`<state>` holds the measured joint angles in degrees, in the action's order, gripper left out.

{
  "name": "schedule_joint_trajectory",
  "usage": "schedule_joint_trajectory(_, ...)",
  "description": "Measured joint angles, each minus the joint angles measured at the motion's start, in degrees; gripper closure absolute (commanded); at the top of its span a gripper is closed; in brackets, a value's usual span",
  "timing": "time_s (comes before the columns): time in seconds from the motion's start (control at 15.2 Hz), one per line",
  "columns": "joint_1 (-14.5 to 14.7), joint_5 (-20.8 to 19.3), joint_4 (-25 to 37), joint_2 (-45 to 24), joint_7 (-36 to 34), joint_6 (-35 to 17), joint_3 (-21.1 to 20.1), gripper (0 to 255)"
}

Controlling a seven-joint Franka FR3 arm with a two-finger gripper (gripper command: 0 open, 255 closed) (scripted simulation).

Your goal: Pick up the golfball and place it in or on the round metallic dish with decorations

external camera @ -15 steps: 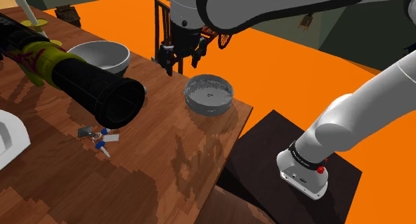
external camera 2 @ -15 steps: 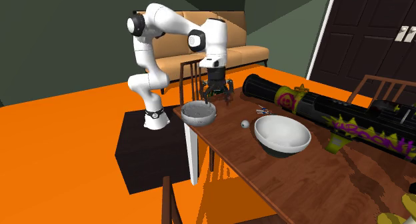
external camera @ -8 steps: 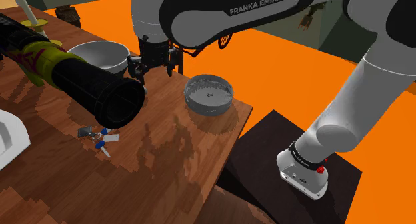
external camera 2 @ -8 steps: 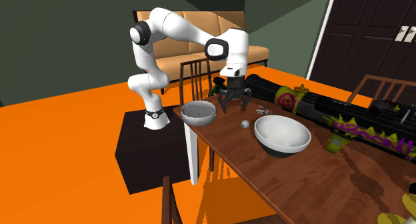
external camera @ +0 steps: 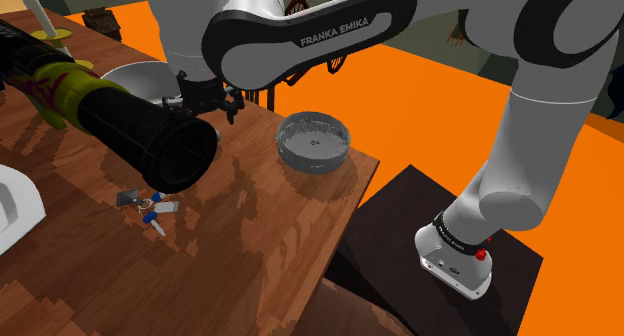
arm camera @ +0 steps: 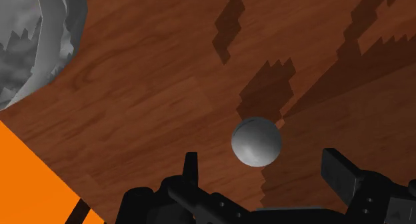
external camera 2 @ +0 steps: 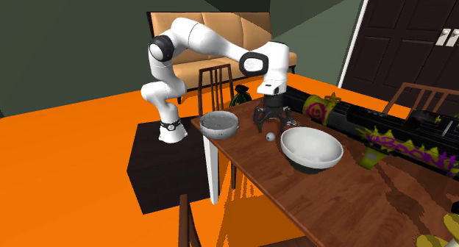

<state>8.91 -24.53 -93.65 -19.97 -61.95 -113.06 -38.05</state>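
Brown wood-grain tabletop point(external camera: 260, 234) stands over an orange floor point(external camera 2: 73, 172), with a tan sofa point(external camera 2: 213, 25) behind the arm. In the second exterior view the gripper point(external camera 2: 273, 125) hangs point-down just above the wood, and the pale grey golf ball point(external camera 2: 270, 136) lies on the table at its 6 o'clock. The round grey dish point(external camera 2: 219, 126) sits at the ball's 9 o'clock, near the table corner, and a white bowl point(external camera 2: 312, 159) sits at its 3 o'clock. The wrist view adds the gap: the fingers point(arm camera: 340, 173) stand wide apart with the ball between them, untouched, and nothing is held. In the shoulder view a thick black tube point(external camera: 140, 134) covers the spot beneath the gripper, and the dish lies at the gripper's 3 o'clock.
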Motion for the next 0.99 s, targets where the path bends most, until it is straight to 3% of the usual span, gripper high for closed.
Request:
schedule_joint_trajectory(0.66, 0.1, -1.3, -1.5, -1.5, -0.8, -2.6, 0.6, 0)
schedule_joint_trajectory(0.73, 0.1, -1.3, -1.5, -1.5, -0.8, -2.6, 0.6, 255)
schedule_joint_trajectory(0.99, 0.1, -1.3, -1.5, -1.5, -0.8, -2.6, 0.6, 255)
